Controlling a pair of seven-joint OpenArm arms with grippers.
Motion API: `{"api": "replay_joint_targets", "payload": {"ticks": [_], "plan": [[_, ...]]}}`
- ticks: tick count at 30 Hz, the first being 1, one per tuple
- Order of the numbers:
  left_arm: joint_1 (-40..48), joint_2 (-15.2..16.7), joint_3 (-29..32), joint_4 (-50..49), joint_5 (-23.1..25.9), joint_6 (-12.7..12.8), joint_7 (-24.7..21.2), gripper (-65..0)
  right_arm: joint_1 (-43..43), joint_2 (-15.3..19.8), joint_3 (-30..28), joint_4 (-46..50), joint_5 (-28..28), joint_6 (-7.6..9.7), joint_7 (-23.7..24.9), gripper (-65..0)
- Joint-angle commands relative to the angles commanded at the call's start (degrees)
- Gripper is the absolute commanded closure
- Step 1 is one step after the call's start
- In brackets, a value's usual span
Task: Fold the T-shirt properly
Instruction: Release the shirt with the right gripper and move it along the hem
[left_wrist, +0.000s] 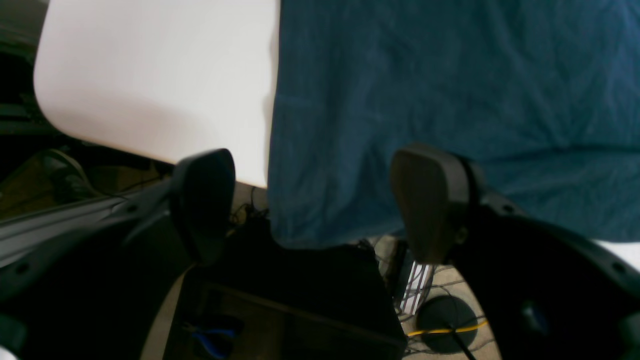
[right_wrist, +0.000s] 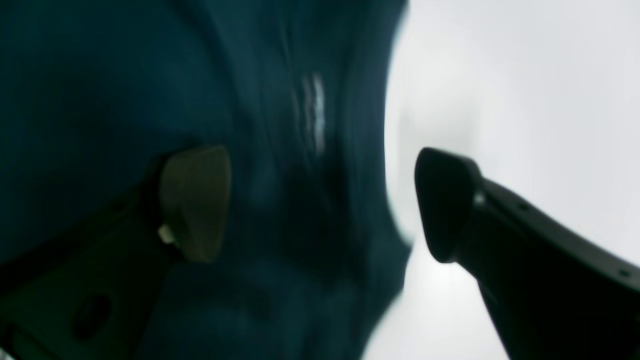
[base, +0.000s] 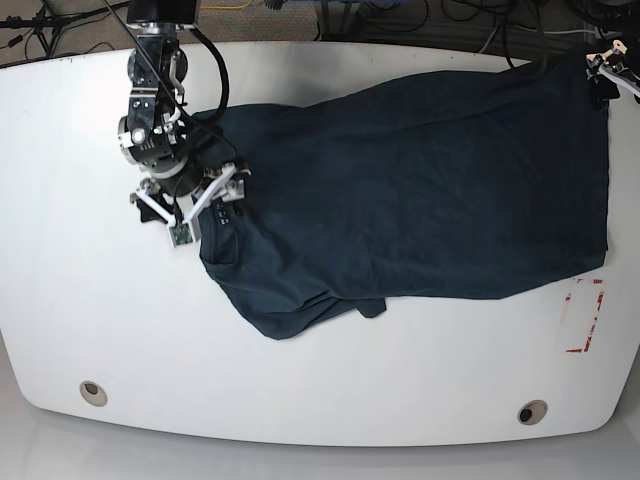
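Observation:
The dark navy T-shirt (base: 420, 190) lies spread and wrinkled across the white table (base: 80, 300), with a bunched fold at its near left. My right gripper (base: 185, 215) hovers at the shirt's left edge. In the right wrist view the gripper (right_wrist: 320, 205) is open, one finger over the T-shirt (right_wrist: 100, 100) and one over bare table, with a white collar mark (right_wrist: 314, 112) between them. My left gripper (base: 607, 62) is at the shirt's far right corner. In the left wrist view the gripper (left_wrist: 317, 205) is open, with a corner of the T-shirt (left_wrist: 450, 90) hanging over the table edge between its fingers.
A red outlined rectangle (base: 583, 318) is marked on the table near the right front. Two round holes (base: 92, 392) (base: 532, 411) sit by the front edge. Cables (base: 450, 15) run behind the table. Below the table edge lie floor cables, including a yellow one (left_wrist: 445, 330).

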Motion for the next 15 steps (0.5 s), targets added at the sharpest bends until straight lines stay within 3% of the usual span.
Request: {"api": "replay_joint_targets", "payload": {"ticks": [8,15], "plan": [[-4.4,-0.97,0.0,-0.18,0.18,0.0,0.0,-47.8,12.84,-0.35,0.0,-15.47,0.09,0.0,4.04,-54.7],[-5.98,-1.05,0.0,-0.18,0.18,0.09,0.0,-47.8,22.42,1.32,-0.26,-33.93,-0.35,0.0,12.48,-54.7]]}}
